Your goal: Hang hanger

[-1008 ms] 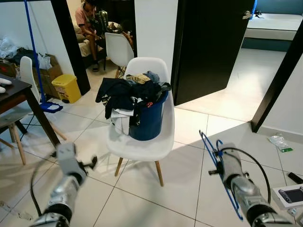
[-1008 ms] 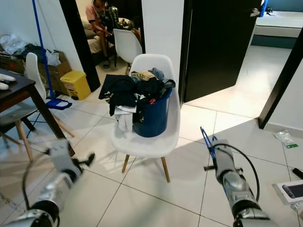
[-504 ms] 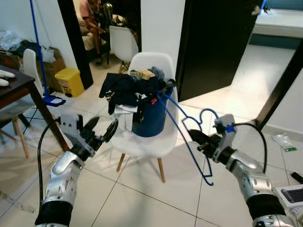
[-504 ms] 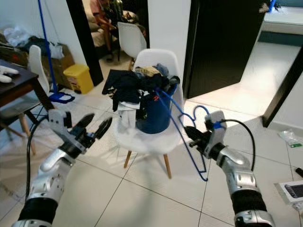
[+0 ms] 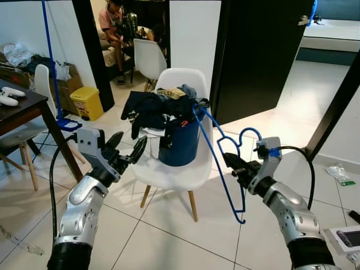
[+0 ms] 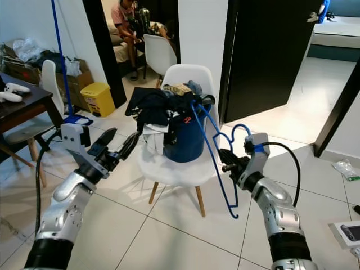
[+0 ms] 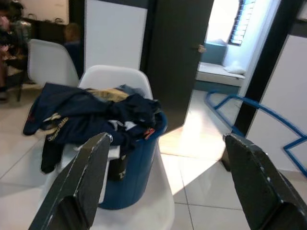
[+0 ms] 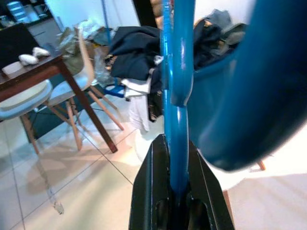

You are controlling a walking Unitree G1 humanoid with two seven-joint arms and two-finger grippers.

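My right gripper (image 5: 233, 164) is shut on a blue wire hanger (image 5: 212, 152), held up before me. The hanger's far corner reaches the rim of a blue bucket (image 5: 180, 143) heaped with dark clothes (image 5: 152, 109), which stands on a white chair (image 5: 174, 174). In the right wrist view the fingers (image 8: 148, 191) clamp the hanger's blue wire (image 8: 175, 96). My left gripper (image 5: 126, 147) is open, raised to the left of the chair seat with nothing in it. In the left wrist view its two fingers (image 7: 81, 182) frame the bucket (image 7: 129, 172).
A dark table (image 5: 22, 109) and a chair stand at the left, with a yellow bin (image 5: 84, 101) and a blue mop pole (image 5: 49, 56) behind. A person (image 5: 112, 28) sits in the back room beside another white chair (image 5: 147, 56). A dark door (image 5: 253, 50) is behind the chair.
Both arms have risen from low at my sides to chest height. The hanger swung up from beside the right arm toward the bucket. The left gripper now stands open near the chair.
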